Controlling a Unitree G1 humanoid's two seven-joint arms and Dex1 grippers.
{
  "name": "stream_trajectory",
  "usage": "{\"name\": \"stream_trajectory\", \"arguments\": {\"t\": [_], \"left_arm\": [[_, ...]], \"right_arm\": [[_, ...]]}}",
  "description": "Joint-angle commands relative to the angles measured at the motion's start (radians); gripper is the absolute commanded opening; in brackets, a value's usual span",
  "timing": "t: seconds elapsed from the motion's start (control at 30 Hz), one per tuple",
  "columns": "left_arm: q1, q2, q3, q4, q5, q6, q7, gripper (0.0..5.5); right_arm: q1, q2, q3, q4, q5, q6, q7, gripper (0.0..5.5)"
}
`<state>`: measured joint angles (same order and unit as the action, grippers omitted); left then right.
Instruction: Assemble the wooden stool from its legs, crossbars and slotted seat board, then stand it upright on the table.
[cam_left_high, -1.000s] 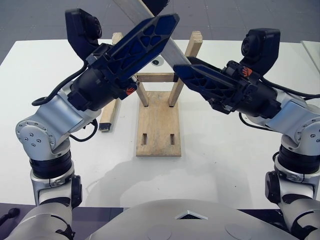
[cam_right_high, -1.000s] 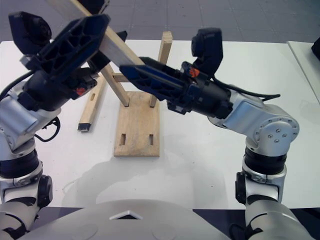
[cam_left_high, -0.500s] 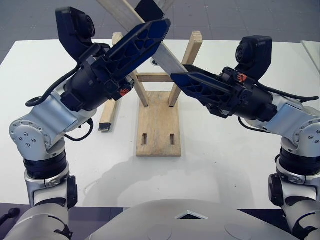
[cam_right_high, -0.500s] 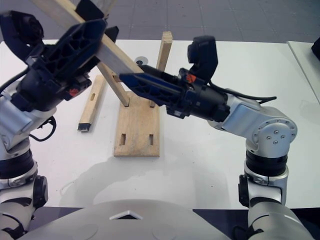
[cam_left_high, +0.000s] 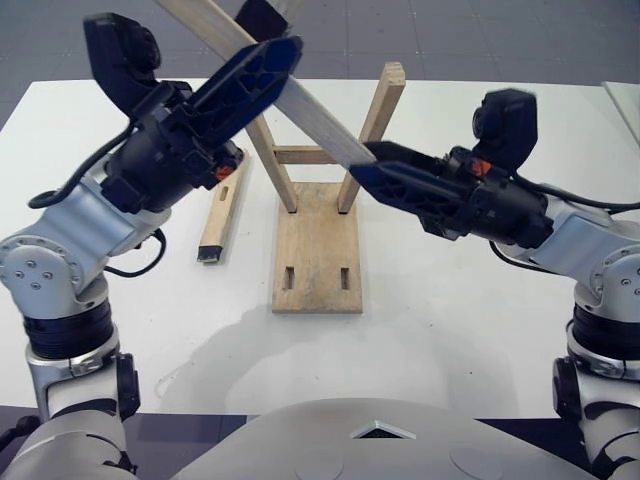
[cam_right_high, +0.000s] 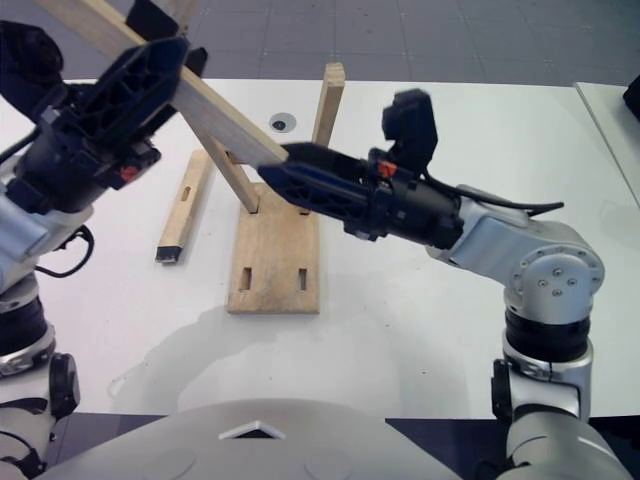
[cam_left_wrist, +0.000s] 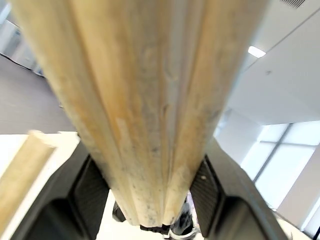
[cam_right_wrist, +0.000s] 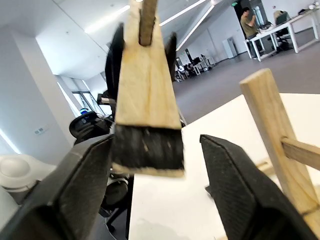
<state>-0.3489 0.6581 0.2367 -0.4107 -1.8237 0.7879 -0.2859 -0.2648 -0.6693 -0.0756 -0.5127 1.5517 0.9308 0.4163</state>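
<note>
- Since the earlier pictures the left arm has swung out to its own side and risen, carrying the held leg (cam_left_high: 320, 122) with it; the right arm has stayed at that leg's lower end
- The left gripper (cam_left_high: 272, 40) is high above the far left corner of the seat board (cam_left_high: 316, 240), forearm angled up, fingers clamped on the held leg; the leg slants down from there toward the board's far right corner, clear of the table (cam_left_high: 450, 330)
- The right gripper (cam_left_high: 362, 162) reaches in nearly level over the board's far right corner; its fingers (cam_right_wrist: 80, 185) stand apart with the leg's dark-tipped end between them; I cannot tell whether they touch it
- The seat board lies flat on the white table; two standing legs (cam_left_high: 384, 100) rise tilted from its far end, joined by a crossbar (cam_left_high: 305, 155); two slots (cam_left_high: 288, 278) at its near end are unfilled
- A loose leg (cam_left_high: 222, 205) lies flat on the table just left of the board
- A round grommet (cam_right_high: 283, 122) sits in the tabletop beyond the board; dark tiled floor (cam_left_high: 450, 40) lies past the table; ceiling light strips (cam_right_wrist: 192, 10) show in the right wrist view
</note>
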Motion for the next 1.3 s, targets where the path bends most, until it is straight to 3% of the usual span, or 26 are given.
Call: {"name": "stream_trajectory", "arguments": {"t": [0.03, 0.27, 0.37, 0.43, 0.8, 1.1, 1.3], "left_arm": [[0.052, 0.081, 0.036, 0.013, 0.236, 0.002, -0.283, 2.04], [0.138, 0.144, -0.059, 0.074, 0.651, -0.145, -0.758, 2.04], [0.150, 0.146, -0.123, 0.127, 0.802, -0.224, -0.913, 2.04], [0.150, 0.142, -0.158, 0.156, 0.872, -0.267, -0.986, 2.04], [0.155, 0.111, -0.242, 0.307, 1.122, -0.480, -1.158, 2.04], [0.130, 0.026, -0.301, 0.425, 1.209, -0.551, -1.197, 2.04], [0.125, 0.034, -0.319, 0.508, 1.273, -0.607, -1.230, 2.04]], "right_arm": [[0.142, -0.086, -0.015, 0.008, -0.136, 0.021, 0.110, 3.84], [0.266, -0.108, -0.038, 0.028, -0.245, 0.005, 0.183, 4.81], [0.295, -0.102, -0.040, 0.024, -0.281, 0.002, 0.206, 5.34], [0.311, -0.099, -0.043, 0.023, -0.298, 0.002, 0.214, 5.40], [0.315, -0.103, -0.042, 0.026, -0.334, 0.019, 0.246, 5.40], [0.317, -0.093, -0.037, 0.020, -0.357, 0.026, 0.246, 5.40], [0.333, -0.084, -0.034, 0.010, -0.369, 0.021, 0.243, 5.40]]}}
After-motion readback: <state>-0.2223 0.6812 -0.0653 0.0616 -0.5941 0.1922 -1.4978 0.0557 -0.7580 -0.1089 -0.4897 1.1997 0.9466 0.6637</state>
